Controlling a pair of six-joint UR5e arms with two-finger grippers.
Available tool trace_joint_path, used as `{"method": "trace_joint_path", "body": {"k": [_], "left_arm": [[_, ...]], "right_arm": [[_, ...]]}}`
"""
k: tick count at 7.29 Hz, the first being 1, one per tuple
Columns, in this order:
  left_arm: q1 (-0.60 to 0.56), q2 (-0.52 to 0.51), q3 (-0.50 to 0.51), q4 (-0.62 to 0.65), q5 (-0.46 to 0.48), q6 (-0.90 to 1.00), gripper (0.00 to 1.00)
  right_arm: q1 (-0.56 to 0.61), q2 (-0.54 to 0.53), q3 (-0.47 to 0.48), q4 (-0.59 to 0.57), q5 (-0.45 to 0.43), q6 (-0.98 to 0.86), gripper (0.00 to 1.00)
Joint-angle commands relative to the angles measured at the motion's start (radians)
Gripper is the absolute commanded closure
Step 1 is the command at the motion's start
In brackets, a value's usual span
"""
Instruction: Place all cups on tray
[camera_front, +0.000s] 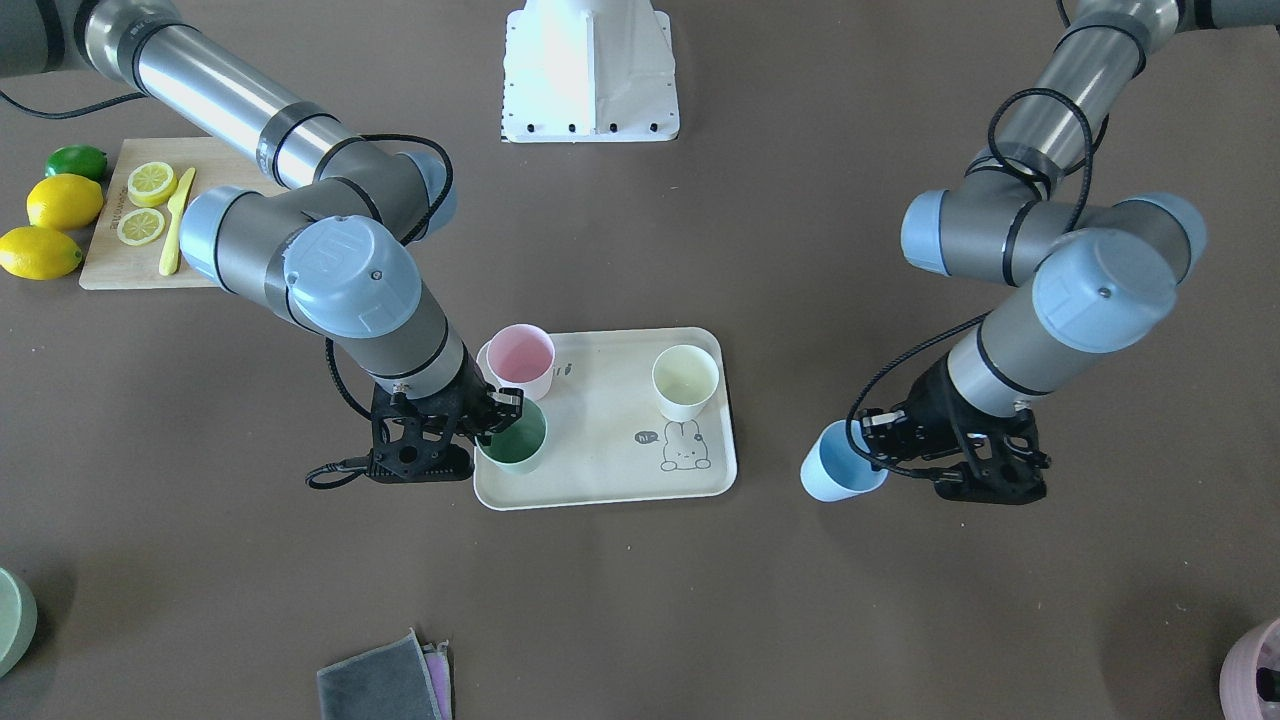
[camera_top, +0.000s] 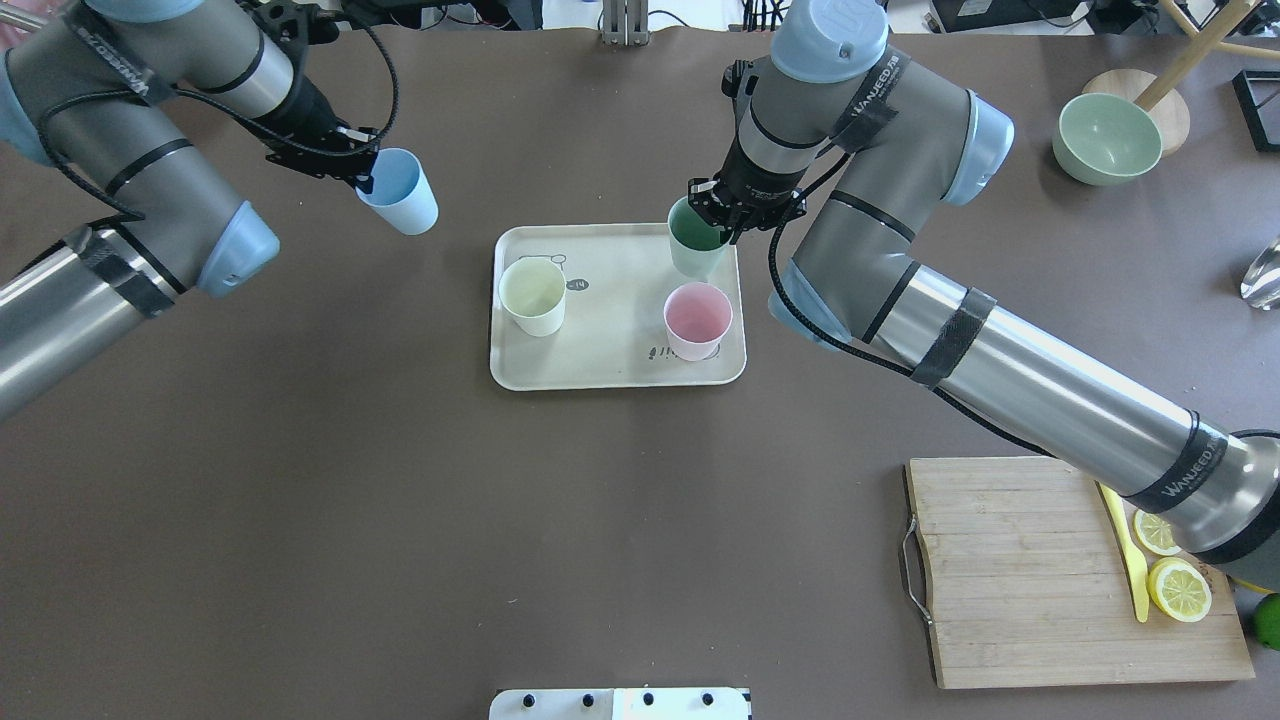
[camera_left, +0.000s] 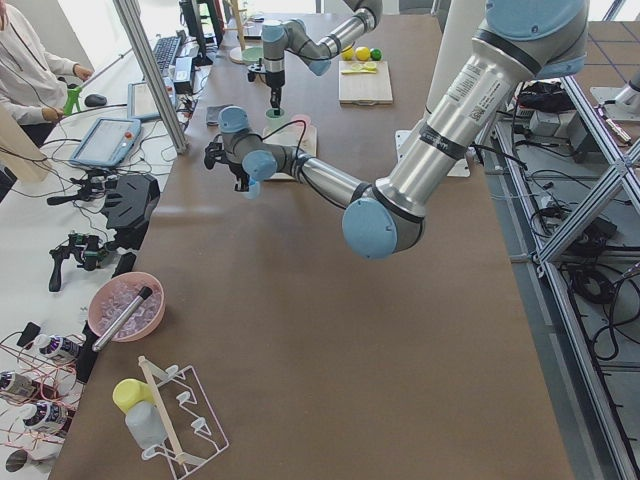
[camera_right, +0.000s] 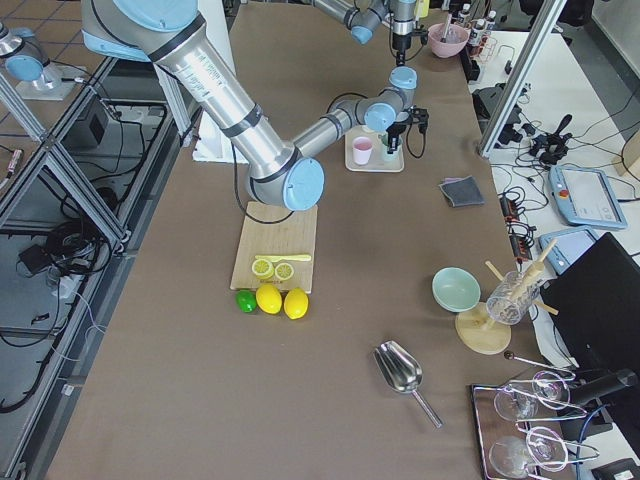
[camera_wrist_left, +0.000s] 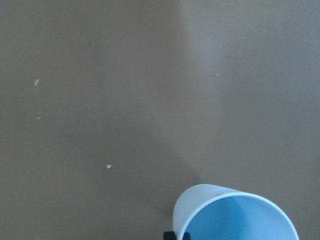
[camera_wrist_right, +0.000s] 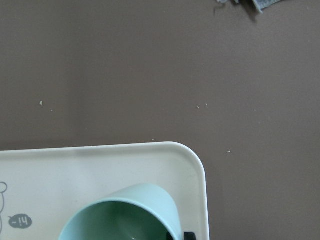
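The beige tray (camera_front: 600, 465) (camera_top: 610, 355) lies mid-table. The pink cup (camera_front: 520, 360) (camera_top: 697, 320) and the cream-white cup (camera_front: 685, 380) (camera_top: 533, 295) stand upright on it. My right gripper (camera_front: 495, 415) (camera_top: 725, 215) is shut on the rim of the sage green cup (camera_front: 512, 442) (camera_top: 693, 240) (camera_wrist_right: 125, 215), which is at the tray's corner beside the pink cup. My left gripper (camera_front: 870, 440) (camera_top: 365, 170) is shut on the rim of the light blue cup (camera_front: 838, 465) (camera_top: 402, 195) (camera_wrist_left: 235, 215). It holds this cup tilted above bare table, well off to the tray's side.
A wooden cutting board (camera_top: 1020, 570) with lemon slices and a yellow knife lies near my right arm, with whole lemons (camera_front: 60, 205) beside it. A green bowl (camera_top: 1105, 138), a folded grey cloth (camera_front: 385, 685) and a pink bowl (camera_front: 1255, 675) sit near the table's far edge.
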Motion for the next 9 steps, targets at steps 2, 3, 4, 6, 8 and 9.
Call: {"method": "trace_joint_path", "body": {"k": [2, 3, 4, 6, 8, 9], "left_arm": [[0.102, -0.134, 0.061, 0.002, 0.034, -0.132, 1.00], [0.137, -0.148, 0.067, 0.001, 0.092, -0.152, 1.00], [0.151, -0.153, 0.076, 0.001, 0.107, -0.156, 1.00], [0.154, -0.150, 0.075, 0.002, 0.107, -0.155, 0.03], [0.075, -0.112, 0.061, 0.002, 0.038, -0.103, 0.02], [0.004, -0.028, 0.017, 0.008, -0.053, -0.002, 0.02]], "right_arm": [[0.035, -0.011, 0.023, -0.002, 0.026, -0.014, 0.00], [0.086, -0.048, 0.041, -0.002, 0.103, -0.022, 0.00], [0.145, -0.127, 0.094, -0.002, 0.164, -0.113, 0.00], [0.261, -0.227, 0.120, -0.008, 0.237, -0.278, 0.00], [0.343, -0.299, 0.124, -0.011, 0.257, -0.390, 0.00], [0.393, -0.341, 0.126, -0.012, 0.284, -0.455, 0.00]]}}
